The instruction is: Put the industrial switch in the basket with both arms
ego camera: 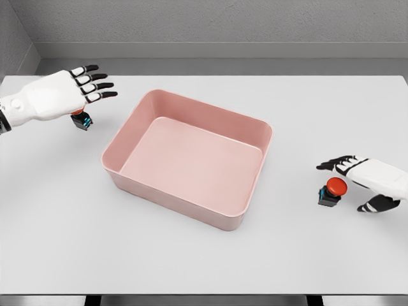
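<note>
A pink rectangular basket (254, 121) sits in the middle of the white table. One industrial switch (81, 119), a small black box with a red button, lies left of the basket, partly hidden under my left hand (89, 86), whose fingers are spread flat above it. A second switch (332, 190) with a round red button stands right of the basket. My right hand (357, 182) hovers just beside it, fingers and thumb spread around it without closing.
The table (204, 261) is white with a dark gap beyond its far edge and a grey wall behind. Both arms enter from the side edges of the picture.
</note>
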